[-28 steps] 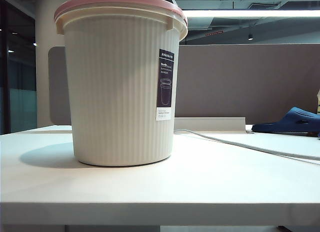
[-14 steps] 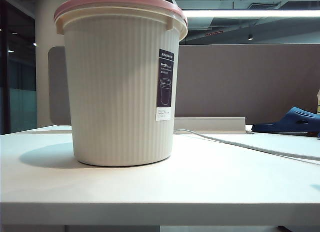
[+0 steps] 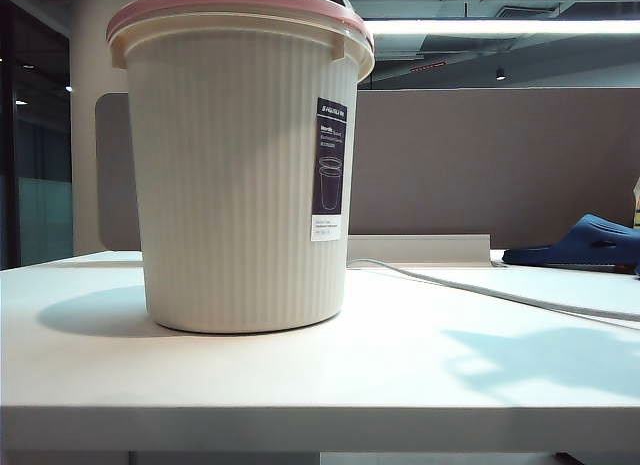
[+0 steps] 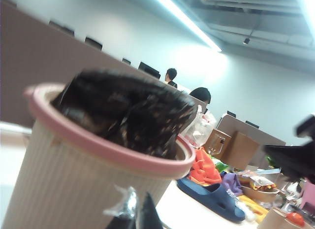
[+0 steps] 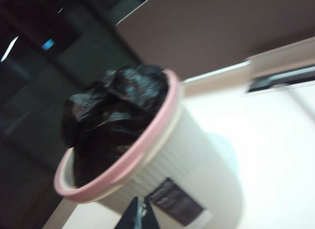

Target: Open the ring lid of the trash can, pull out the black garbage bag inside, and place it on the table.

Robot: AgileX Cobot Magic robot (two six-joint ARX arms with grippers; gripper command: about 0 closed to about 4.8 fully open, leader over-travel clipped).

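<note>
So the big cream ribbed plastic trash can is standing upright on the broad white flat table, over toward the 9 o'clock half of the exterior view, with its dark rectangular label facing about 3 o'clock on its wall. The thin pink plastic ring lid is still seated on the can's flared rim all the way round. The crinkled glossy black garbage bag is still inside, bulging up past the ring; both wrist cams see it heaped above the pink hoop.

A pale cable runs across the table from behind the can out toward 3 o'clock, and a blue slipper sits at the far 3 o'clock edge, well apart from the can.

Neither arm shows in the exterior view, just a soft shadow on the table around 4 o'clock. The left gripper is clenched with nothing in it, its dark tips just beside the can's ribbed wall in its own cam. The right gripper is clenched and empty too, looking at the can's label side, not touching anything that I can see.
</note>
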